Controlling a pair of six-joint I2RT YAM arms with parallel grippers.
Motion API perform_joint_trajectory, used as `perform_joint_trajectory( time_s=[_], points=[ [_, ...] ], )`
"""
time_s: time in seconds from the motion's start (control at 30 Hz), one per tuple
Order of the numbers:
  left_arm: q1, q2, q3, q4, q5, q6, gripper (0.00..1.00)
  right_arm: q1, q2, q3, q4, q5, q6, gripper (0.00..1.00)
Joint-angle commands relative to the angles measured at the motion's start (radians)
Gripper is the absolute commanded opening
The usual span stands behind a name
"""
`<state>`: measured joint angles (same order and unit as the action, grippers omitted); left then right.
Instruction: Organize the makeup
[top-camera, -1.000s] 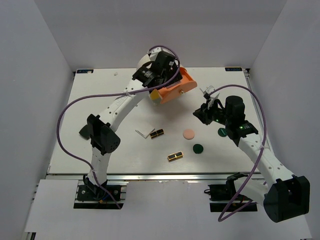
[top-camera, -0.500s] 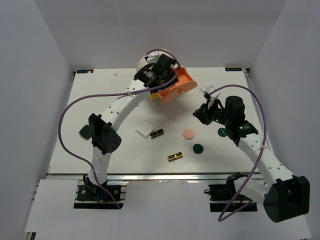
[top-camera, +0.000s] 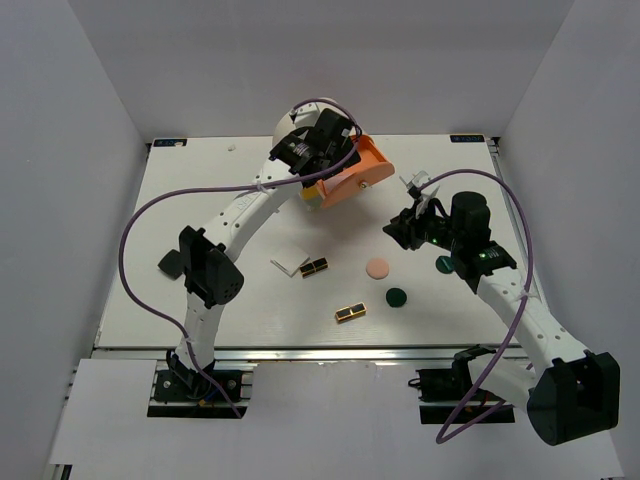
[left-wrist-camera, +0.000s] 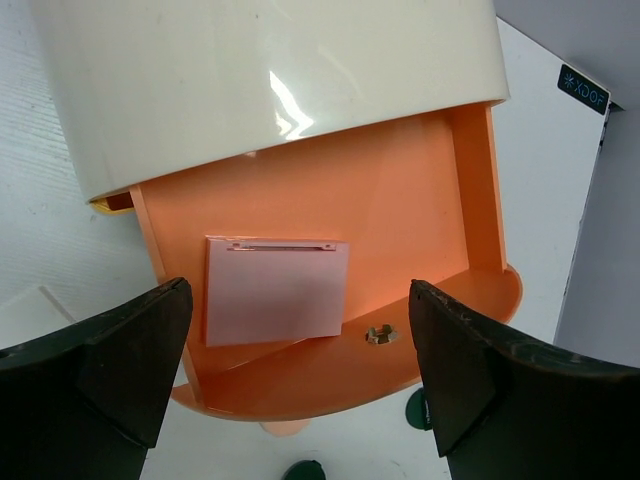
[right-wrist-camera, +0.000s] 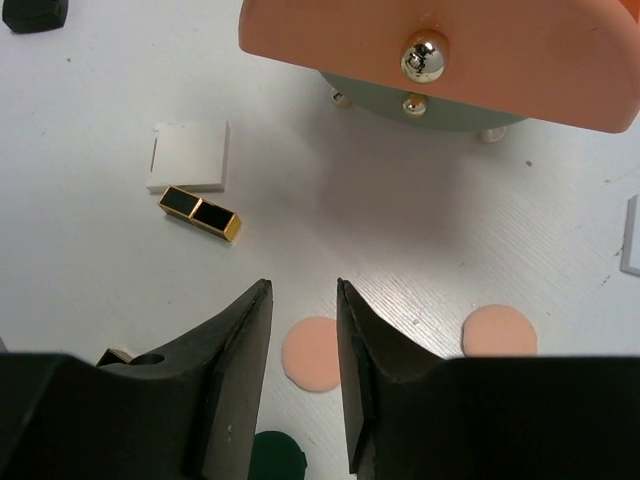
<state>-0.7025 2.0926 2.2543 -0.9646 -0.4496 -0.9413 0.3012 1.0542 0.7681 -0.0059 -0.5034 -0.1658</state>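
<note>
Your right gripper (right-wrist-camera: 303, 285) was the nearer one. Its jaws stood partly apart, pinching nothing, and the peach disc (right-wrist-camera: 312, 355) lay flat on the table in line with the gap between them — on the knob side of the orange drawer (right-wrist-camera: 540, 60), apart from it. Being round, it gave no long axis to match. Your left gripper (left-wrist-camera: 300, 300) hung spread wide and empty over that drawer — the pink square pad (left-wrist-camera: 277, 290) lay inside it.

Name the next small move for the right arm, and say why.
Probably lower the right tool onto the nearer peach disc: its jaws stand apart and empty, that disc lies loose on the table well below their tips, and the pink pad already sits in the orange drawer.
</note>
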Motion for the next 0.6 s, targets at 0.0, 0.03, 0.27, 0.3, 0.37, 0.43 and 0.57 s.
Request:
perform_joint_trajectory(
  time_s=[0.0,0.03,0.27,0.3,0.37,0.43,0.57],
  points=[
    [-0.003,-0.051,0.036,0.02,-0.012,-0.013,0.98,-0.007,-0.026,-0.012,0.038,-0.02,-0.011,0.38],
    [-0.003,-0.054,0.037,0.02,-0.012,-0.013,0.98,-0.007,-0.026,-0.012,0.038,-0.02,-0.012,0.39],
    [-0.008,-0.153,0.042,0.115,-0.034,0.065,0.98,-0.126,-0.008,0.052,0.043,0.016,0.165,0.34],
    [-0.008,-0.181,0.027,0.15,-0.049,0.088,0.98,-0.154,0.004,0.071,0.034,0.014,0.201,0.32],
    [-0.008,-0.285,-0.068,0.188,-0.092,0.15,0.98,-0.236,0.053,0.132,0.008,0.029,0.232,0.3],
    [-0.006,-0.368,-0.222,0.257,-0.122,0.205,0.98,-0.267,0.127,0.196,-0.066,0.058,0.227,0.35],
    [0.02,-0.558,-0.488,0.3,-0.124,0.234,0.98,-0.278,0.315,0.313,-0.135,0.138,0.106,0.59]
  ],
)
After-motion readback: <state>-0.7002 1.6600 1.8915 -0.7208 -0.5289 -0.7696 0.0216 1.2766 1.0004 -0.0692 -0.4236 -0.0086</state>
